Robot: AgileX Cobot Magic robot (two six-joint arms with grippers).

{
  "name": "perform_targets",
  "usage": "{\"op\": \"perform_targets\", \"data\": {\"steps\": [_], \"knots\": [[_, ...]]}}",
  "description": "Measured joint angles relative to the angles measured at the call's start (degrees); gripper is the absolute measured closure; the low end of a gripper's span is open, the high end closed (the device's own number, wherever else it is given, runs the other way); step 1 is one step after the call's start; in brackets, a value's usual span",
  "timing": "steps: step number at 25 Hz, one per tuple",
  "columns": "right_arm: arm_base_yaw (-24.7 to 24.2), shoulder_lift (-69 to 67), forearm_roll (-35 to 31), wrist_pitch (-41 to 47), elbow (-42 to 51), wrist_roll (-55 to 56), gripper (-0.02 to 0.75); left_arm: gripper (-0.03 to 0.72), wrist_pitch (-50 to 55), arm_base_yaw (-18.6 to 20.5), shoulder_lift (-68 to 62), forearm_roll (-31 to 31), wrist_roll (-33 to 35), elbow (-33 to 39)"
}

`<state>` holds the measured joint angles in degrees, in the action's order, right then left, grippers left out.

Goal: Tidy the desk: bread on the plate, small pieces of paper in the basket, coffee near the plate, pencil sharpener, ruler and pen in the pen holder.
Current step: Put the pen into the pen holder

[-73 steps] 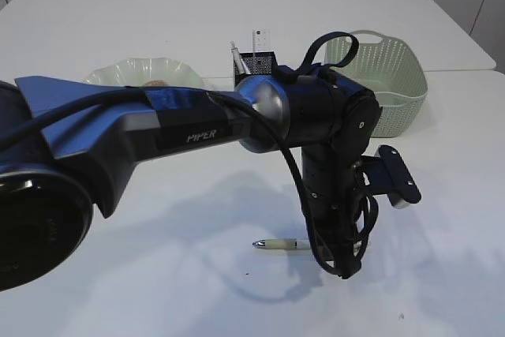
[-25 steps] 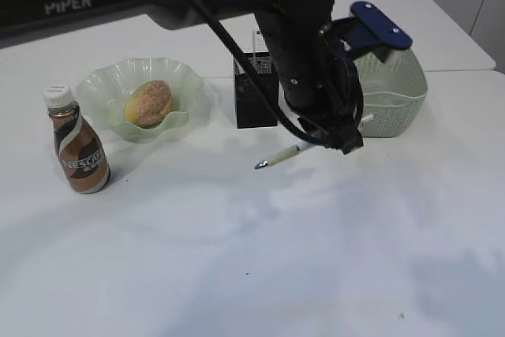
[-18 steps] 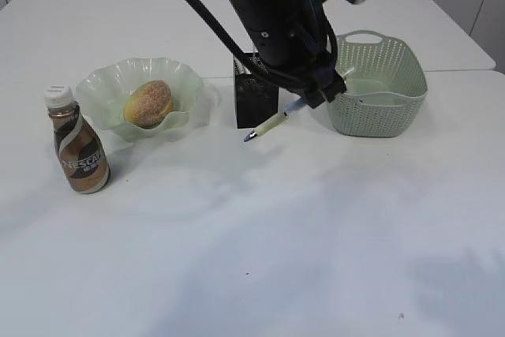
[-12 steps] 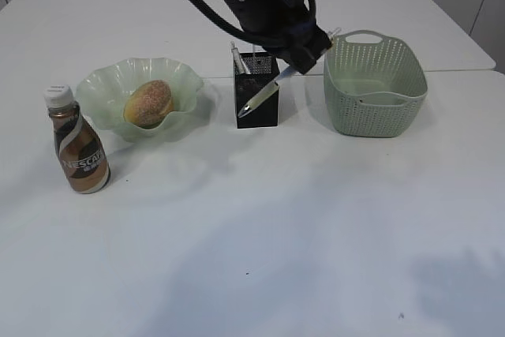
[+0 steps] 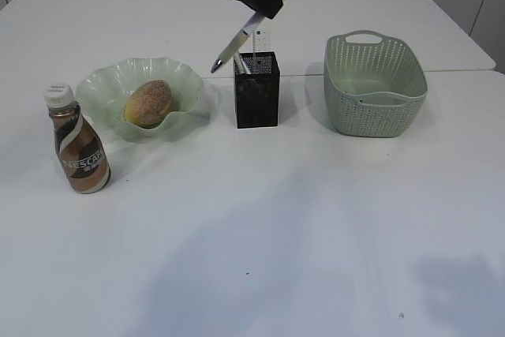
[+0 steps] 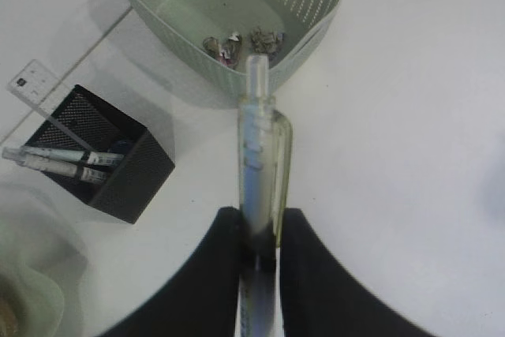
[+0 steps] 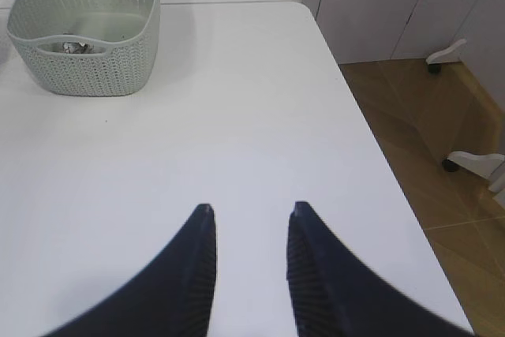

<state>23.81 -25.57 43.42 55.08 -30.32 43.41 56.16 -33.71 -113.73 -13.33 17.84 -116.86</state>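
The left tool [image 6: 259, 236] is clenched on the pen [image 5: 237, 43], which has risen from the surface [image 5: 276, 219] and now hangs tilted above the pen holder [image 5: 256, 90], ready for insertion. The right tool [image 7: 248, 212] rests released, holding nothing.

Setting reads as an indoor robot test room or lab, staged as a desk scene rather than a lived-in home or office. Evidence: a large plain white desk [image 5: 316, 258], made of at least two tabletops butted together, with a visible seam. Props are few and neatly spaced: coffee [image 5: 77, 151], plate [image 5: 106, 88], pen holder [image 5: 256, 91], basket [image 5: 377, 84]. Right wrist view shows wood-pattern flooring [image 7: 442, 108] beside the desk, pale flat cabinet or wall panels [image 7: 394, 5], and white castor feet [image 7: 473, 165], probably belonging to a rolling stand; too little of it shows to be sure.
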Motion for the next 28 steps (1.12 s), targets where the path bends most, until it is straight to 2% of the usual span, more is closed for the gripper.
{"op": "perform_targets", "data": {"steps": [11,16,22,28], "knots": [[0.0,0.0,0.0,0.0,0.0,0.0,0.477,0.617,4.1,2.6,3.5,-1.6,0.0,0.1],[0.0,0.0,0.0,0.0,0.0,0.0,0.477,0.618,4.9,3.1,6.1,-1.8,0.0,3.5],[0.0,0.0,0.0,0.1,0.0,0.0,0.477,0.618,2.3,4.6,11.8,-1.8,-0.1,11.8],[0.0,0.0,-0.2,0.1,0.0,0.0,0.477,0.629,-11.5,4.9,18.3,-2.2,-0.1,23.8]]}}
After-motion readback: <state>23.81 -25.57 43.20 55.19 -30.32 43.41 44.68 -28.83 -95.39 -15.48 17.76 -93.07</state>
